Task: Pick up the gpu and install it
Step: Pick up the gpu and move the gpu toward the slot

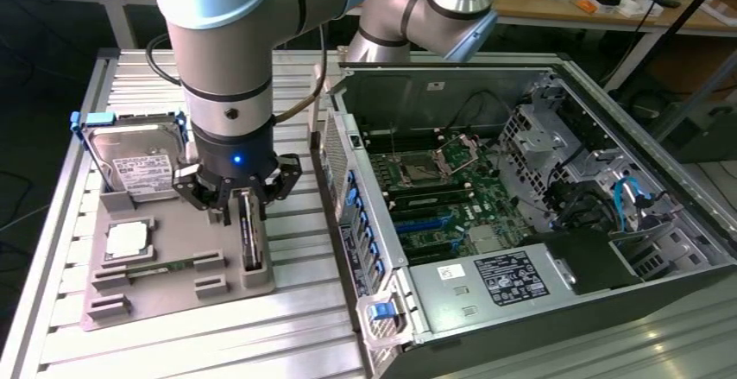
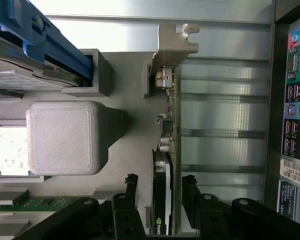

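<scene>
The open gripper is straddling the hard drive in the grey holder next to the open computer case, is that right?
Not the hard drive: the wrist view shows the open gripper straddling the gpu in the grey holder next to the open computer case.

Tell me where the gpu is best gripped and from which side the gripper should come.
I would grip the gpu by its upper long edge, near the middle, one finger on each flat face, coming straight down from above. The card stands on edge in the gray holder, so only its top edge and faces are free; the open gripper straddles it.
</scene>
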Robot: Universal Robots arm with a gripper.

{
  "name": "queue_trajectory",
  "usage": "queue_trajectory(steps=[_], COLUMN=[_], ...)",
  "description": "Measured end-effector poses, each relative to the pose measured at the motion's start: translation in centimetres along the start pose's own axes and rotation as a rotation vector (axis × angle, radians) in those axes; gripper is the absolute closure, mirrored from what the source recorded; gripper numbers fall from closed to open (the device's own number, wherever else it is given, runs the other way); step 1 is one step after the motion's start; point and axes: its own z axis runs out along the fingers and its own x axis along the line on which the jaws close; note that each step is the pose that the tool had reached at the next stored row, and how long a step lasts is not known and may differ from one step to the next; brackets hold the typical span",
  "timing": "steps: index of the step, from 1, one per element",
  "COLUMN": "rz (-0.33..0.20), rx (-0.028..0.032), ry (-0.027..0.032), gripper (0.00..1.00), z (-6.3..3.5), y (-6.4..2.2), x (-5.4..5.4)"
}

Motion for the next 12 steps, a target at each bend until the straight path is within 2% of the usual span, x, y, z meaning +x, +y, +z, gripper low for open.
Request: queue_trajectory(steps=[6, 9, 12], rz=[0.0, 0.0, 0.0], rx=[-0.0001, -0.0001, 0.0], ry=[-0.0001, -0.0001, -0.0001], gripper=[0.53, 0.72, 0.73], z=[0.0, 0.0, 0.0], y=[0.0, 0.0, 0.0], x=[0.0, 0.0, 0.0])
